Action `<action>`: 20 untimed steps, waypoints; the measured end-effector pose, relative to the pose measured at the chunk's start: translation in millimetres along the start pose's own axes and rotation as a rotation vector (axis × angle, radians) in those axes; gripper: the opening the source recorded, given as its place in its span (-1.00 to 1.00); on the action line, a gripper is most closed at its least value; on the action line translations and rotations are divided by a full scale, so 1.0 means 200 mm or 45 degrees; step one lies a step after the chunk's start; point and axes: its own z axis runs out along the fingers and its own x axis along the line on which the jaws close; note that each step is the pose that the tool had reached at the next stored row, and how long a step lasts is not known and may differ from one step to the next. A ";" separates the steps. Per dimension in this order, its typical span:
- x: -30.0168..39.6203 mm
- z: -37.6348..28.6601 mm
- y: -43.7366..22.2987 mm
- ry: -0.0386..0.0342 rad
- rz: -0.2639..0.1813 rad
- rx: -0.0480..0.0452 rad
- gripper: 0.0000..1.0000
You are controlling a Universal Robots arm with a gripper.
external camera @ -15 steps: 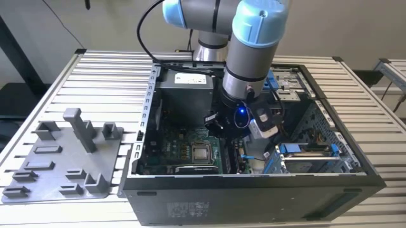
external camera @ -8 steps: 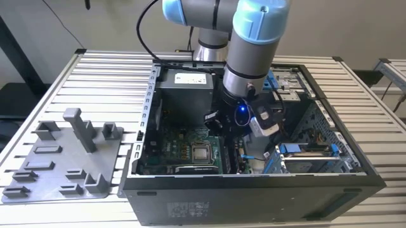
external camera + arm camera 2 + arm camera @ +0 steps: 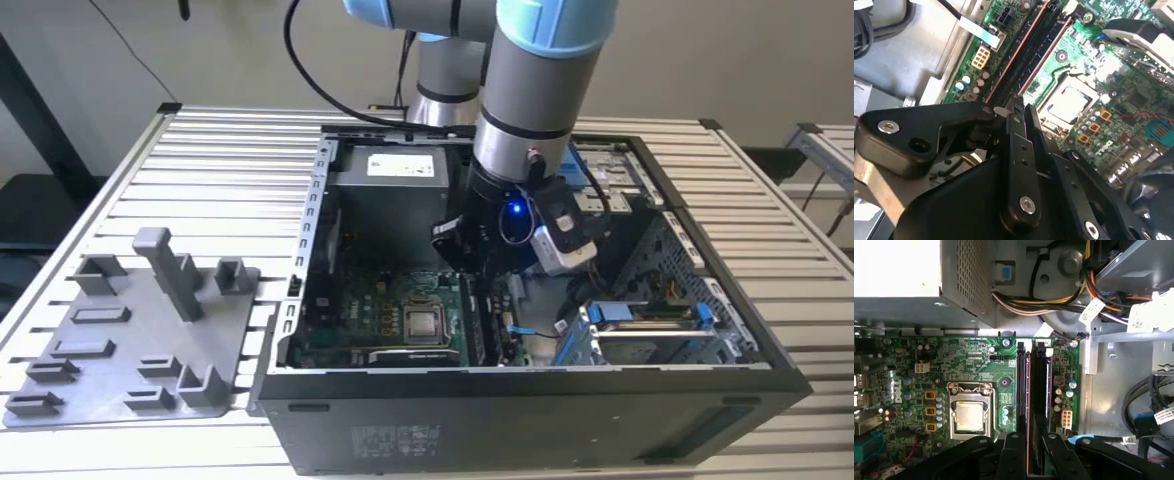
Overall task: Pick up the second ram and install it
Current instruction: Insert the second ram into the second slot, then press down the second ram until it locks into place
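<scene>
Inside the computer case [image 3: 534,390], our gripper [image 3: 1029,450] pinches the second ram [image 3: 1028,390] edge-on at lower centre, over the slots [image 3: 1029,50]. We judge vertical, aligned, even pressure best.

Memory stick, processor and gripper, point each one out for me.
memory stick [image 3: 1040,385], first wrist view, middle of its top edge
processor [image 3: 969,415], first wrist view, centre of its metal lid
gripper [image 3: 1016,112], second wrist view, between its fingertips
</scene>
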 end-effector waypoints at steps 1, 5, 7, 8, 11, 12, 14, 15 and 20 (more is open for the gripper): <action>0.000 0.000 0.000 -0.0001 0.000 0.000 -0.58; 0.000 -0.001 0.000 0.0000 0.000 0.000 -0.79; 0.000 -0.001 0.000 0.0000 0.000 0.000 -0.79; 0.000 -0.001 0.000 0.0001 0.000 0.000 -0.79; 0.000 -0.003 0.000 0.0001 0.000 0.000 -0.79; 0.000 -0.003 0.000 0.0001 0.000 0.000 -0.79; 0.000 -0.003 0.000 0.0001 0.000 0.000 -0.79; 0.000 -0.003 0.000 0.0000 0.000 0.000 -0.79; 0.000 -0.004 0.000 0.0000 0.000 0.000 -0.79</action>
